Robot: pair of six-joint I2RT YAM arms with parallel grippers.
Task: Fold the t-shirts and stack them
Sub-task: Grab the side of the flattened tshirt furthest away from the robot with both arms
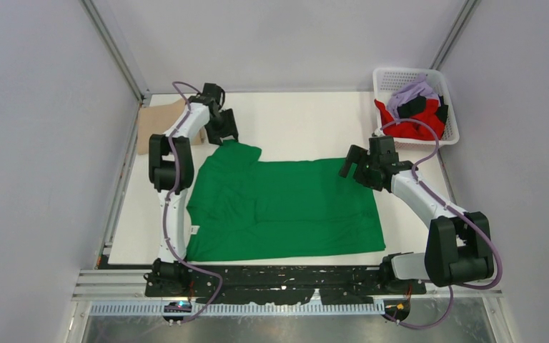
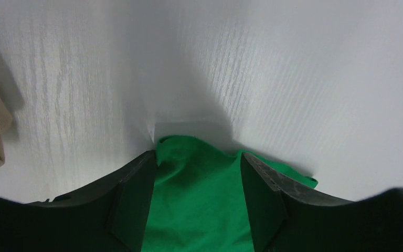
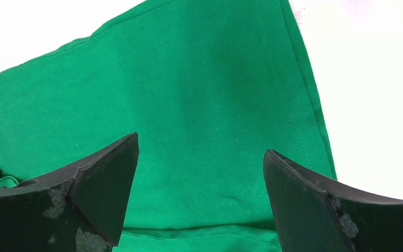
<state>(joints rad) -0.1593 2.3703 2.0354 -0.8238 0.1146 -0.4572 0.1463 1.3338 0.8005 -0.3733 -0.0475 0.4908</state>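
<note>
Standing at the table's middle, the bare white tabletop lies open toward 12 o'clock. The white lattice basket blocks 2 o'clock, a tan t-shirt lies at 10, and the green t-shirt covers the surface toward 6.

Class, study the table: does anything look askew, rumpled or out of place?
The green t-shirt lies creased rather than flat, its far-left corner bunched inside the left end effector. In the white basket, the red t-shirt appears to hang over the rim.
</note>
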